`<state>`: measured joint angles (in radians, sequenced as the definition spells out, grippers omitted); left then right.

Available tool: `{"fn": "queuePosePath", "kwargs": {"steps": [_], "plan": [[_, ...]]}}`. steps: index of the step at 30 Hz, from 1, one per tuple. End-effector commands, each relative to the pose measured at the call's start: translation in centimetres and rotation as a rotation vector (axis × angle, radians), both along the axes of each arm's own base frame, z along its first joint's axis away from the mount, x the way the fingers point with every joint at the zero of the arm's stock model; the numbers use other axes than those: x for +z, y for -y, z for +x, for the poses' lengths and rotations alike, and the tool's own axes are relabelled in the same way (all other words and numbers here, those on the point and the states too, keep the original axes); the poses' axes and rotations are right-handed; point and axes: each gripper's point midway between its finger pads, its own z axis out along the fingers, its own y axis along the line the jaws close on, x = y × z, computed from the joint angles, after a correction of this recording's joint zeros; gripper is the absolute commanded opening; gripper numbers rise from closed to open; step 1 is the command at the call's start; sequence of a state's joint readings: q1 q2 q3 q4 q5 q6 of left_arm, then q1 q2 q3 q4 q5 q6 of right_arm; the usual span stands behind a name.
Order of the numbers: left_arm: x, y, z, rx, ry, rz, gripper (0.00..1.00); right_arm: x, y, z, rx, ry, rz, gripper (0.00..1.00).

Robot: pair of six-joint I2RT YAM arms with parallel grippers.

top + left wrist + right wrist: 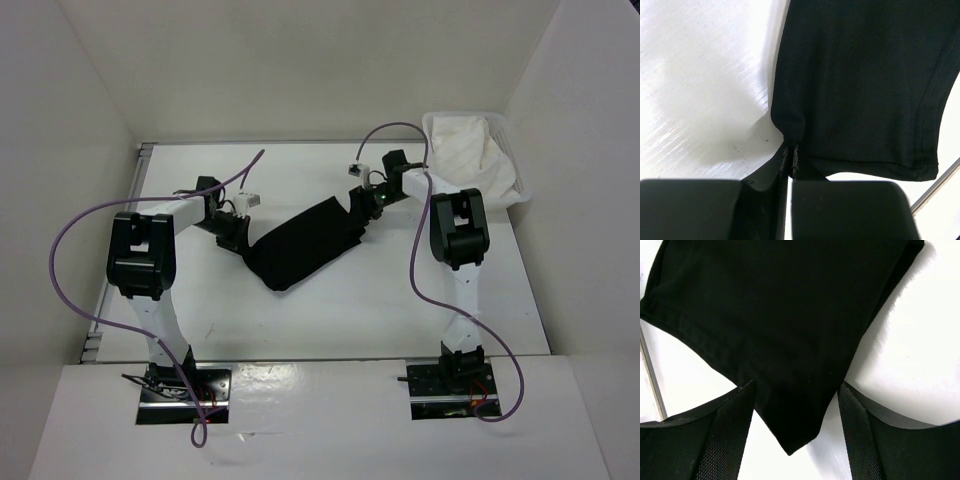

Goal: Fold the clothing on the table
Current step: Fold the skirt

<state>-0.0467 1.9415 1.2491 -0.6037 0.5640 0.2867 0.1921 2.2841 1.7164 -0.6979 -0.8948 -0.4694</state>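
Observation:
The black clothing (pixel 300 245) lies as a diagonal band across the white table (pixel 350 320), running from my left gripper (pixel 243 243) up to my right gripper (pixel 358 205). In the left wrist view my left gripper (pixel 791 150) is shut on a pinched corner of the clothing (pixel 865 85). Seen from the right wrist, my right gripper (pixel 796 386) is open. Its two fingers stand wide on either side of a pointed corner of the clothing (pixel 780 315), and neither pad presses the fabric.
A white bin (pixel 512 190) with a white cloth (pixel 465 150) in it stands at the back right, close behind the right arm. A metal rail (pixel 137 170) runs along the table's left edge. White walls enclose the table on three sides.

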Motion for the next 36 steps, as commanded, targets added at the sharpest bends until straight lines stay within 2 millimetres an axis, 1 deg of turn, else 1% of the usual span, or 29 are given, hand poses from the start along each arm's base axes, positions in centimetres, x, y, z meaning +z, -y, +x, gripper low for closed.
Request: {"fn": "queuePosePath", "kwargs": {"steps": [1, 3, 4, 6, 7, 9, 10, 12, 14, 16, 17, 19, 20, 22, 23, 24, 25, 27, 28, 29, 30, 31, 32, 33, 34, 36], "plan": [[0.0, 0.1, 0.9, -0.032, 0.041, 0.012, 0.00, -3.0, 0.3, -1.9, 0.008, -0.103, -0.064, 0.71], [0.0, 0.1, 0.9, -0.032, 0.041, 0.012, 0.00, -3.0, 0.3, -1.9, 0.008, -0.103, -0.063, 0.71], [-0.3, 0.1, 0.8, -0.032, 0.032, 0.012, 0.00, -3.4, 0.0, -2.2, 0.017, -0.113, -0.066, 0.70], [-0.3, 0.4, 0.7, -0.041, 0.032, 0.012, 0.00, -3.4, 0.0, -2.5, 0.018, -0.127, -0.069, 0.70], [-0.3, 0.4, 0.7, -0.041, 0.032, 0.012, 0.00, -3.7, -0.3, -3.0, 0.023, -0.144, -0.072, 0.70], [-0.3, 0.4, 0.7, -0.041, 0.032, 0.012, 0.00, -3.7, -0.3, -3.1, 0.023, -0.144, -0.072, 0.70], [-0.2, 0.6, 0.7, -0.043, 0.031, 0.003, 0.00, -3.7, -0.7, -3.3, 0.034, -0.144, -0.073, 0.68], [-0.2, 0.6, 0.7, -0.043, 0.031, 0.003, 0.00, -3.8, -0.6, -3.2, 0.032, -0.142, -0.082, 0.66], [-0.2, 0.6, 0.7, -0.043, 0.031, 0.003, 0.00, -3.7, -0.7, -3.1, 0.026, -0.140, -0.080, 0.59], [-0.4, 0.6, 0.4, -0.043, 0.022, 0.004, 0.00, -3.7, -0.7, -3.1, 0.026, -0.140, -0.080, 0.50], [-0.4, 0.6, 0.4, -0.043, 0.022, 0.004, 0.00, -3.9, -0.6, -3.0, 0.023, -0.138, -0.088, 0.39], [-0.4, 0.6, 0.4, -0.043, 0.022, 0.004, 0.00, -3.8, -0.6, -3.1, 0.018, -0.145, -0.089, 0.28], [-0.4, 0.6, 0.4, -0.043, 0.022, 0.004, 0.00, -3.9, -0.5, -3.0, 0.015, -0.143, -0.097, 0.17], [-0.4, 0.6, 0.4, -0.043, 0.022, 0.004, 0.00, -4.1, -0.4, -2.8, 0.006, -0.139, -0.107, 0.04], [-0.4, 0.6, 0.4, -0.043, 0.022, 0.004, 0.00, -4.1, -0.3, -2.8, -0.004, -0.146, -0.116, 0.00], [-0.5, 0.4, 0.4, -0.041, 0.022, 0.013, 0.00, -4.2, -0.2, -2.7, -0.006, -0.144, -0.124, 0.00], [-0.5, 0.4, 0.4, -0.041, 0.022, 0.013, 0.00, -4.2, -0.5, -3.2, 0.003, -0.155, -0.128, 0.00], [-0.5, 0.4, 0.4, -0.041, 0.022, 0.013, 0.00, -3.2, -0.1, -2.2, -0.017, -0.118, -0.164, 0.00], [-0.6, 0.3, 0.4, -0.031, 0.018, 0.023, 0.00, -2.4, -0.3, -2.0, -0.015, -0.087, -0.176, 0.00], [0.0, 0.3, 1.1, -0.021, 0.041, 0.020, 0.00, -1.3, -0.2, -1.1, -0.038, -0.058, -0.191, 0.00], [-0.1, 0.2, 1.1, -0.018, 0.042, 0.030, 0.00, -1.0, 0.3, -0.5, -0.072, -0.031, -0.253, 0.00], [0.1, 0.1, 1.5, -0.007, 0.046, 0.038, 0.00, 0.7, 0.6, 0.6, -0.092, 0.030, -0.272, 0.00], [0.1, 0.1, 1.4, 0.003, 0.039, 0.037, 0.00, 1.6, 0.6, 1.1, -0.099, 0.069, -0.296, 0.00], [0.4, 0.0, 1.9, 0.006, 0.053, 0.044, 0.00, 2.1, 1.0, 1.7, -0.130, 0.103, -0.350, 0.00], [0.7, -0.1, 2.4, 0.018, 0.062, 0.050, 0.00, 3.9, 1.1, 2.6, -0.158, 0.149, -0.358, 0.00], [1.2, -0.2, 3.3, 0.037, 0.083, 0.059, 0.00, 5.4, 0.4, 2.8, -0.154, 0.193, -0.379, 0.00]]}}
